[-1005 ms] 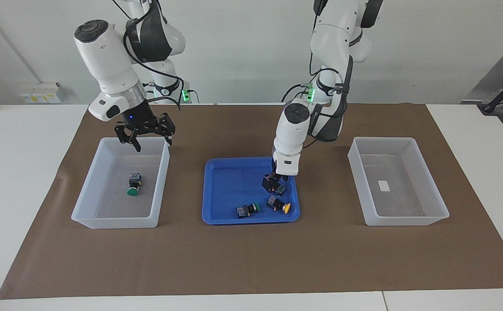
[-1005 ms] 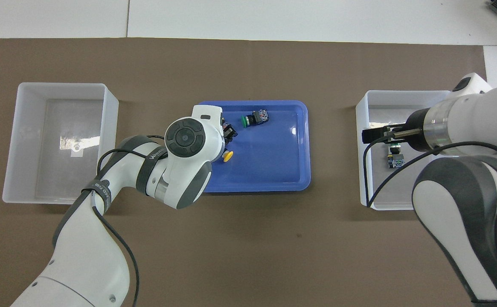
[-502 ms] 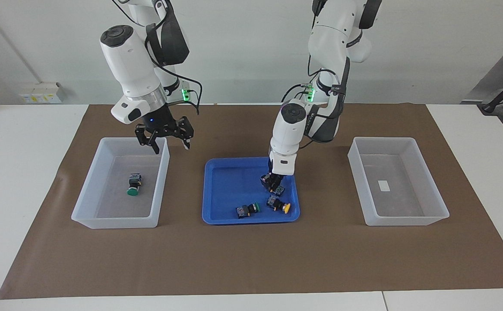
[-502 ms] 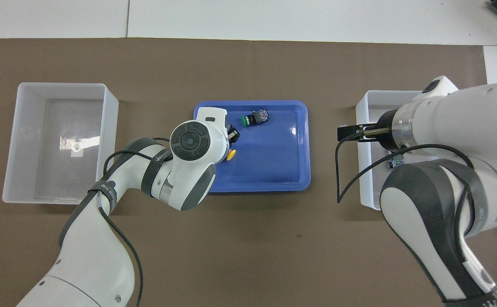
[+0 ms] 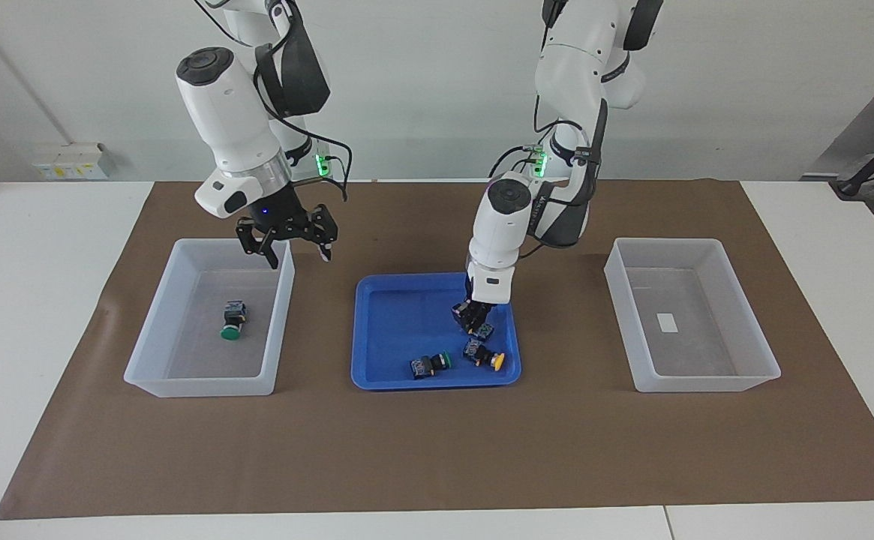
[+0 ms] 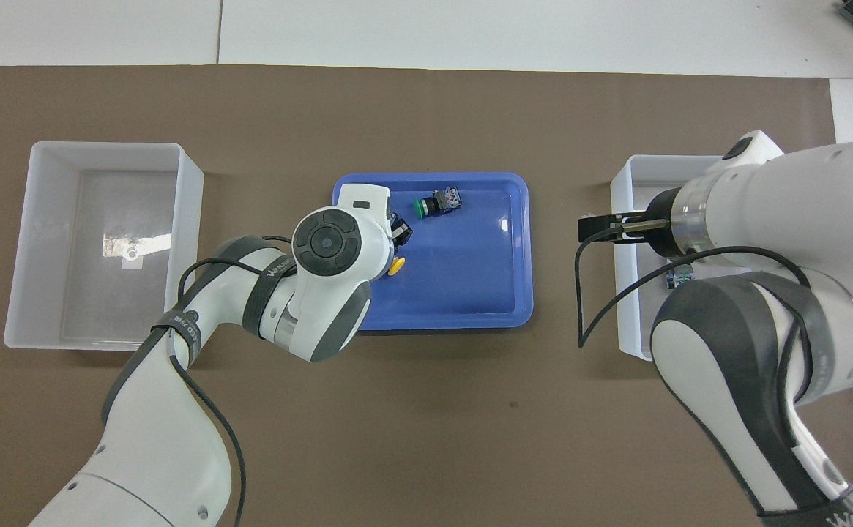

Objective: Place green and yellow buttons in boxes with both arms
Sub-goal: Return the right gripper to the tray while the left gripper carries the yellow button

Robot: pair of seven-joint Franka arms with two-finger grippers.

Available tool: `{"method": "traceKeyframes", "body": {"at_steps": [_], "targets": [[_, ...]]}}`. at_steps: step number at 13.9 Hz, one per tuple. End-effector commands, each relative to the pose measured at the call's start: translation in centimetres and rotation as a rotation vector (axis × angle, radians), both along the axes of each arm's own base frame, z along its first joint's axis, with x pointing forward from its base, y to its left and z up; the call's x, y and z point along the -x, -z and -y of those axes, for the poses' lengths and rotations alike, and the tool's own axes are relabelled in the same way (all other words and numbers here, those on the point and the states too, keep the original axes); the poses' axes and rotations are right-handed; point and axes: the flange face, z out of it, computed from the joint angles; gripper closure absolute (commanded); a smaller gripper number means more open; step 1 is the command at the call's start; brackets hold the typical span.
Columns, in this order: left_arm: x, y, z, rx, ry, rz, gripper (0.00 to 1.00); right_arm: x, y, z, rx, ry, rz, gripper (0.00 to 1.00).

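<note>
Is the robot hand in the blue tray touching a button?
Touching. In the facing view the left gripper is down in the blue tray, its fingertips shut on a button.

White arms — grey caps, black cables

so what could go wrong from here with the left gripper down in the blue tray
The left gripper is shut on a button whose cap is hidden, so its colour cannot be checked; it may go to the wrong box. The yellow button lies right beside it and could be knocked on the lift. The right gripper, open, hangs over its box's wall and could clip it if lowered.
</note>
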Motion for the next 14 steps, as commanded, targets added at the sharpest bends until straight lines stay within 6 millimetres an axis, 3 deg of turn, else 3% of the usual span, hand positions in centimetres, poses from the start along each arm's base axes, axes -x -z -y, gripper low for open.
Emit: {"method": "traceKeyframes", "body": {"at_steps": [1,3,6,8,11,14], "targets": [[-0.6,-0.7,0.4,0.003,-0.004,0.008,0.83,-0.1,0.0,0.0,0.003,0.021,0.010,0.00],[-1.0,-1.7,0.7,-0.002,-0.003,-0.002,0.83,-0.2,-0.1,-0.1,-0.006,0.057,0.016,0.00],[-1.9,-3.0,0.2,-0.010,-0.008,-0.011,0.83,-0.5,0.7,-1.7,-0.022,0.111,0.013,0.00],[-2.9,-4.2,-1.0,-0.019,-0.013,-0.014,0.82,-1.2,2.2,-3.6,-0.037,0.138,0.020,0.00],[-5.6,-8.7,-4.7,-0.043,0.042,-0.027,0.82,-2.6,4.7,-7.1,-0.071,0.210,0.030,0.00],[-7.9,-13.8,-9.2,-0.063,0.132,-0.026,0.82,-4.1,5.9,-8.6,-0.094,0.283,0.022,0.00]]}}
